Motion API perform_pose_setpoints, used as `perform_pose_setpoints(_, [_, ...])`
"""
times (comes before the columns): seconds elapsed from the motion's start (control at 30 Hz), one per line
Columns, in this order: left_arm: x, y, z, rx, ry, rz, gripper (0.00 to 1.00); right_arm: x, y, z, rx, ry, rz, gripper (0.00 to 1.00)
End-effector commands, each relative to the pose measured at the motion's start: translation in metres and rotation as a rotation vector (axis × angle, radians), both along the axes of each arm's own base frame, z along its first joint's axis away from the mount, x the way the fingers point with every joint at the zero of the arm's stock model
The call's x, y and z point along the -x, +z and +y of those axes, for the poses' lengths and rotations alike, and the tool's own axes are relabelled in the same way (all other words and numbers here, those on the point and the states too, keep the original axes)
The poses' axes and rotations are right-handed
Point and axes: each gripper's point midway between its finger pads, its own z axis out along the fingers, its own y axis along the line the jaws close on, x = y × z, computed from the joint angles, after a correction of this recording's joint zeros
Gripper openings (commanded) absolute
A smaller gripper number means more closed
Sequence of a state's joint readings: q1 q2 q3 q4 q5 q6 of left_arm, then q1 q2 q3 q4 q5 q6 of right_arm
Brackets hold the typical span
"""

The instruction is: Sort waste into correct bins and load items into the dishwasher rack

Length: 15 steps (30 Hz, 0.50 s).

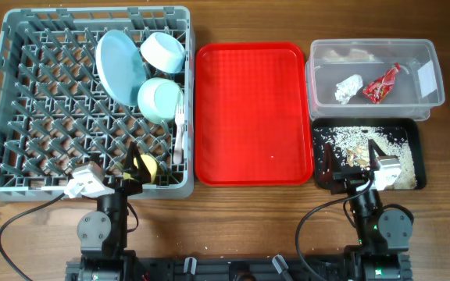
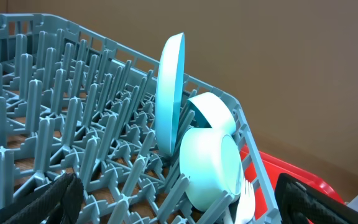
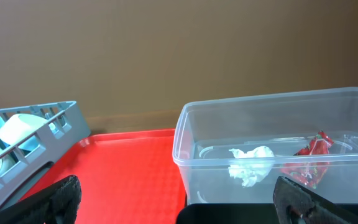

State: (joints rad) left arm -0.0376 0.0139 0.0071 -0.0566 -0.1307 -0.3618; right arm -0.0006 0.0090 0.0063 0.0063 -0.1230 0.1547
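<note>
A large, flat red plastic rectangular tray (image 1: 250, 109) with a raised rim lies level in the middle of the brown wood-grain table (image 1: 233, 215). Behind the table stands a plain brown wall (image 3: 166, 50).

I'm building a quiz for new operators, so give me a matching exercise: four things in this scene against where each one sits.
Things:
1. crumpled napkin
2. rice crumbs
3. blue plate
4. red tray

Places:
a. standing in the grey rack
b. in the clear tub
c. lying beside the rack
d. in the black tray

Pairs: 1-b, 2-d, 3-a, 4-c.
</note>
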Motion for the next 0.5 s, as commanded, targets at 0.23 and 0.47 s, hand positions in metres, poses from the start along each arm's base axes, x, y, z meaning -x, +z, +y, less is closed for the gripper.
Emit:
perform_pose_setpoints(0.23, [0.0007, 0.0005, 0.0029, 0.007, 0.020, -0.004, 1.00, 0.0005, 0.0015, 0.0022, 0.014, 0.011, -0.009, 1.00])
perform_pose_setpoints(0.47, [0.0007, 0.0005, 0.0029, 0.007, 0.020, -0.004, 1.00, 0.0005, 0.0015, 0.0023, 0.014, 0.011, -0.009, 1.00])
